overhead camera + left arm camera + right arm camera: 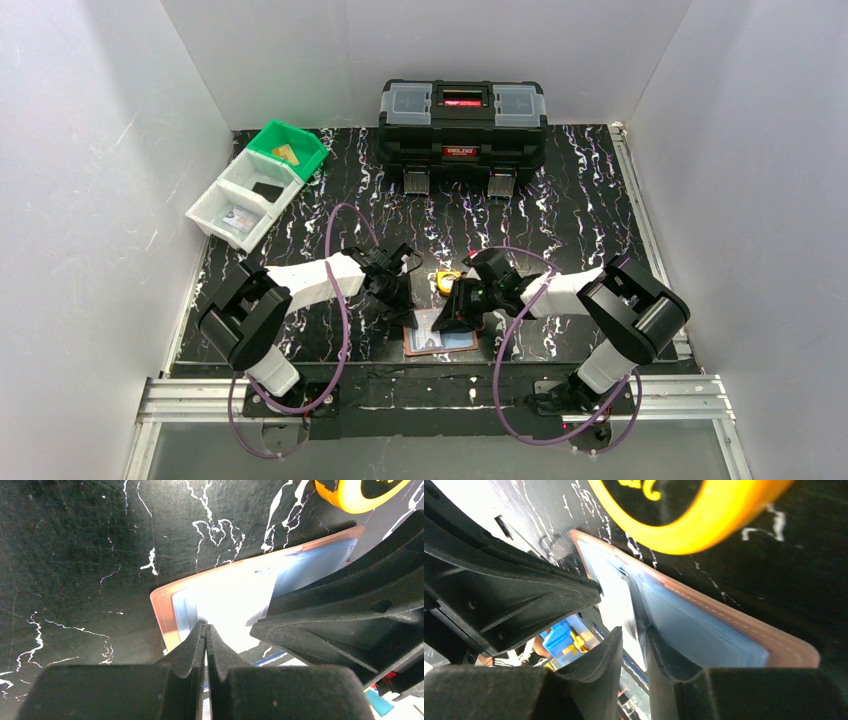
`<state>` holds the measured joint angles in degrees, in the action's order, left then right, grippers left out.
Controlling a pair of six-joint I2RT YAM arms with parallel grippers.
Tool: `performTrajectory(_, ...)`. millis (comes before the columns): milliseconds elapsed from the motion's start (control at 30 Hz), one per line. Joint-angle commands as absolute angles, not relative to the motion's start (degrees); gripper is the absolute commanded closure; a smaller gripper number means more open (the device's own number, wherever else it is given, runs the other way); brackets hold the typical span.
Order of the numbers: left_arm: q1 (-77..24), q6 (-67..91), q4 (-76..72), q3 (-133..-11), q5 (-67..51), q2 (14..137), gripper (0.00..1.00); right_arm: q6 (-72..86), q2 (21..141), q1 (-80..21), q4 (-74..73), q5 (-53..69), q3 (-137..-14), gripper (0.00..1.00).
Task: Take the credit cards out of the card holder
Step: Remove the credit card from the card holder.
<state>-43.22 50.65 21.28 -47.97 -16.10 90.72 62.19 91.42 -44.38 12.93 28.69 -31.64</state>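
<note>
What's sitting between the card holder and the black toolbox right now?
In the top view, the tape measure, yellow, lies just behind the card holder. Beyond it, only bare marbled mat runs up to the toolbox.

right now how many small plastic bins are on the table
3, in a row at the back left: a green plastic bin farthest back, a white plastic bin in the middle, a second white bin at the front end. None appears hidden.
</note>
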Motion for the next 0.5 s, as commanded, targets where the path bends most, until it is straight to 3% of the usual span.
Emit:
performTrajectory(0,-43.7,50.9,24.0,-45.6,-12.7,92.9,1.00,65.0,91.0,-43.1,18.6,29.6,-28.1,0.69)
performTrajectory(467,-43.8,50.8,24.3,-45.6,-12.7,92.9,1.00,69.8,92.5,-41.4,28.9,32.5,-24.7,0.80)
